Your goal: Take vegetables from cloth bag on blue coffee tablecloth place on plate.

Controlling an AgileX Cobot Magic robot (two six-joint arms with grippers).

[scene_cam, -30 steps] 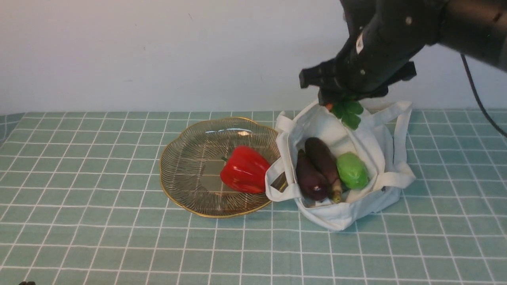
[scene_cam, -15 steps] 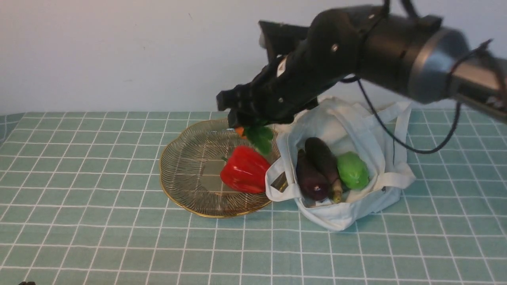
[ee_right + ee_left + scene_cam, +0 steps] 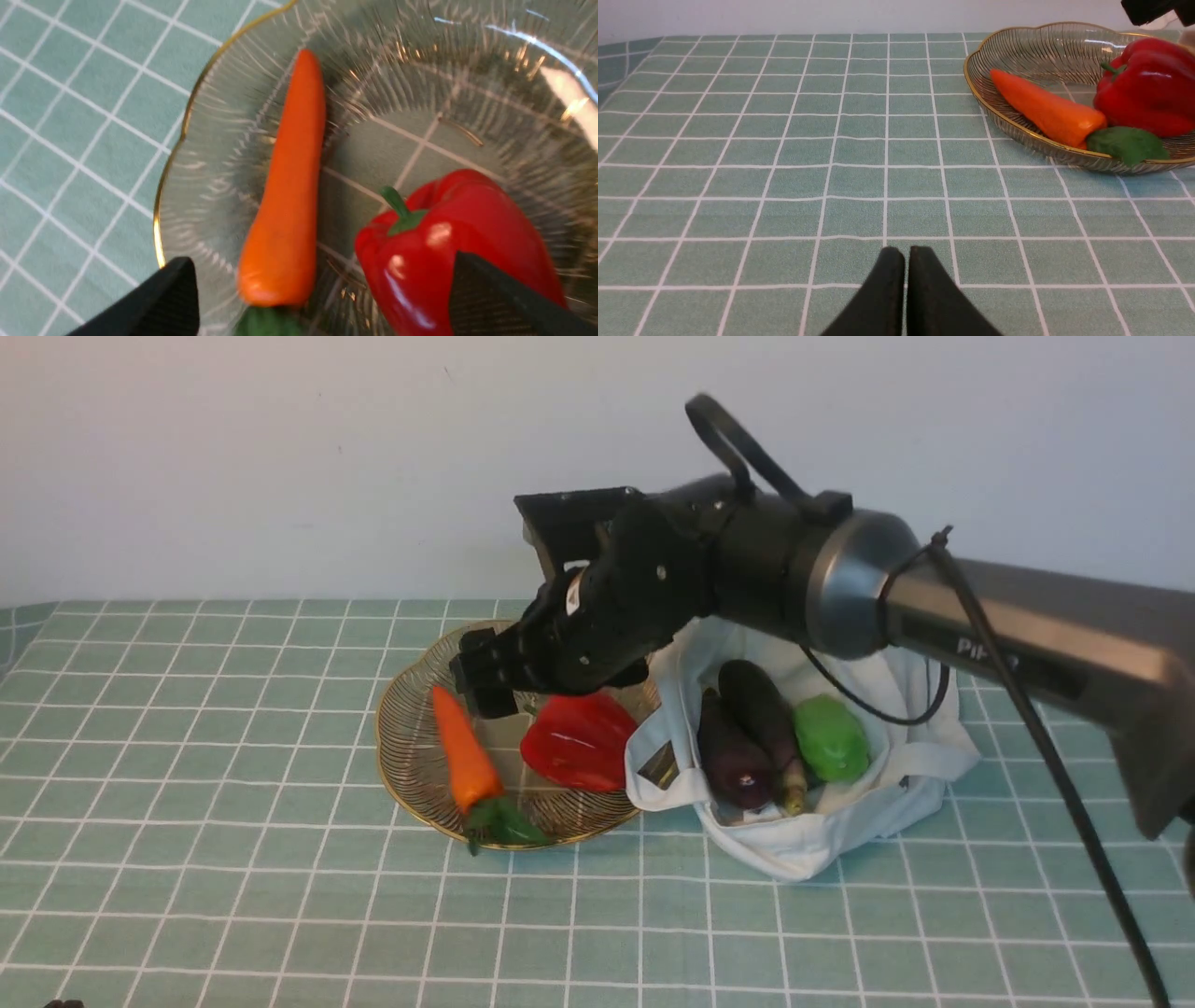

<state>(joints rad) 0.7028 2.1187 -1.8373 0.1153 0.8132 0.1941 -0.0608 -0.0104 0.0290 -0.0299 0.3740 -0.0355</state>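
Left of centre in the front view, the glossy orange carrot (image 3: 464,754) lies in the ribbed clear glass plate (image 3: 411,728) with wavy gold rim, long axis near vertical, tip upward, leaves perhaps touching the gridded teal tablecloth (image 3: 233,859), beside a shiny red pepper (image 3: 579,742). The right gripper (image 3: 484,679) hovers above, jaws spread, empty. Two dark purple eggplants (image 3: 758,705) and a lumpy green vegetable (image 3: 829,737) sit in the soft white cloth bag (image 3: 822,845). The left gripper (image 3: 906,261) has its jaws pressed together

The surface (image 3: 187,756) left of the plate (image 3: 385,747) and the near strip are lying bare. The carrot (image 3: 462,751) and red pepper (image 3: 579,742) are taking up part of the plate. The right end effector (image 3: 487,683), spread wide, is hanging over its far side, the arm (image 3: 840,588) crossing above the cloth bag (image 3: 822,840).
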